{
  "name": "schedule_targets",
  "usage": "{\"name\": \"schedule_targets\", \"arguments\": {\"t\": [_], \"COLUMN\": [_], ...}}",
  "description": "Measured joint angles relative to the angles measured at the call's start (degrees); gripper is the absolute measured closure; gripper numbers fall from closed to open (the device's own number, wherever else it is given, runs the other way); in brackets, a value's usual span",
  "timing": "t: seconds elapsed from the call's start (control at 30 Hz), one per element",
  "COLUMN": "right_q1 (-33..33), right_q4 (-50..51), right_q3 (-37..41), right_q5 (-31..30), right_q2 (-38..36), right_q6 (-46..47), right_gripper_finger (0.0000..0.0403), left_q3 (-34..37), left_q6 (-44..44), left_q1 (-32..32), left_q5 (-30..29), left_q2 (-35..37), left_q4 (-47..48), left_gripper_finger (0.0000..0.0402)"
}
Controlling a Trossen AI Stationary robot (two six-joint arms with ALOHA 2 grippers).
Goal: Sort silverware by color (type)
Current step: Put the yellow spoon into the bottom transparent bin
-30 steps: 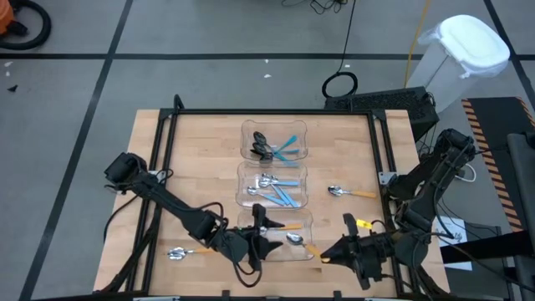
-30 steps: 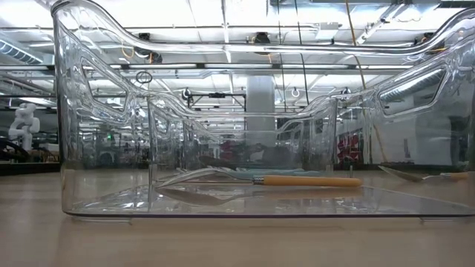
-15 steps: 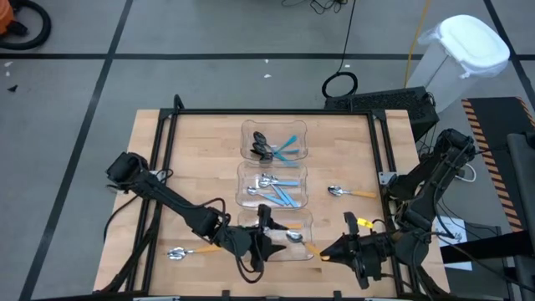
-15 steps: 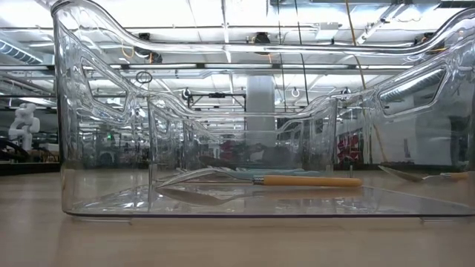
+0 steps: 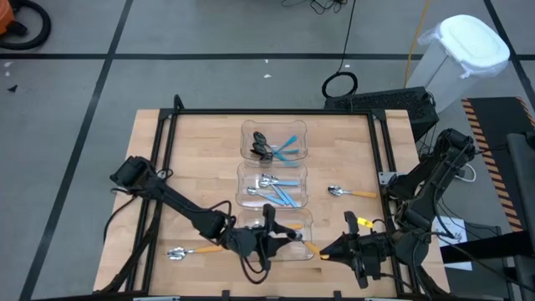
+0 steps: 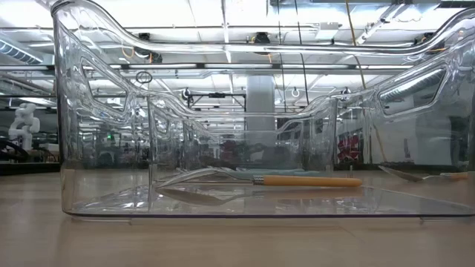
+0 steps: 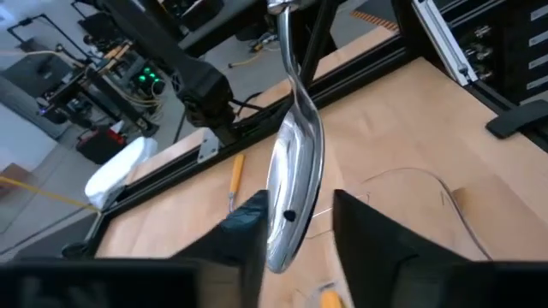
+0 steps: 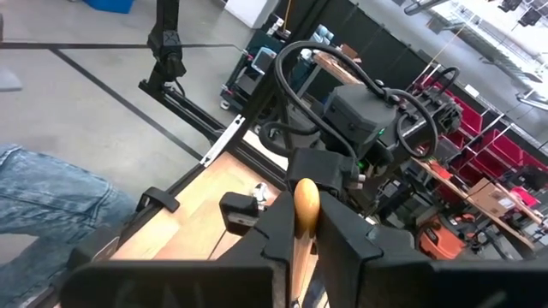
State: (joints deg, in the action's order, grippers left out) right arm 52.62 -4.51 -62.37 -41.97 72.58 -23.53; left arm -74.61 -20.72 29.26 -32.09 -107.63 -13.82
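High view: my left tool [image 5: 284,236] has slid from 7 o'clock toward 6 o'clock, over the clear plastic bin [image 5: 310,216] at the near edge of the wooden bench [image 5: 192,159]. It now meets the silver-bowled, orange-handled spoon [image 5: 294,237], which my right tool [image 5: 323,253] holds out from 5 o'clock.

Low view: another orange-handled spoon [image 6: 308,180] lies flat in the bin, unmoved.

Left wrist view: the fingers [image 7: 248,227] have drawn in about the bowl, with a gap on one side, so it is not yet clenched.

Right wrist view: the right tool is clenched on the orange handle.

I judge a handover is starting.
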Motion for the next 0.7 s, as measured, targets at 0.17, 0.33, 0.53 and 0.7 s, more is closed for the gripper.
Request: {"name": "schedule_targets", "arguments": {"t": [0.17, 0.33, 0.53, 0.7], "right_q1": [0.0, -0.04, -0.07, -0.07], "right_q4": [0.0, -0.26, 1.02, 3.33], "right_q3": [0.0, 0.0, 0.0, 0.0], "right_q5": [-0.05, -0.26, -0.49, -3.17], "right_q2": [0.0, -0.09, -0.09, -0.04], "right_q6": [-0.02, 0.72, 2.53, 5.35], "right_gripper_finger": [0.0377, 0.0372, 0.0356, 0.0338], "left_q3": [0.0, 0.0, -0.02, -0.11], "left_q6": [-1.19, -2.82, -5.28, -4.63], "left_q1": [0.0, 0.61, 1.76, 2.17], "left_q5": [-0.39, -2.0, -7.54, -10.85], "left_q2": [0.0, 0.0, 0.14, 1.91], "left_q4": [-0.12, 0.42, 1.78, 7.71], "left_gripper_finger": [0.0356, 0.0391, 0.0391, 0.0391]}}
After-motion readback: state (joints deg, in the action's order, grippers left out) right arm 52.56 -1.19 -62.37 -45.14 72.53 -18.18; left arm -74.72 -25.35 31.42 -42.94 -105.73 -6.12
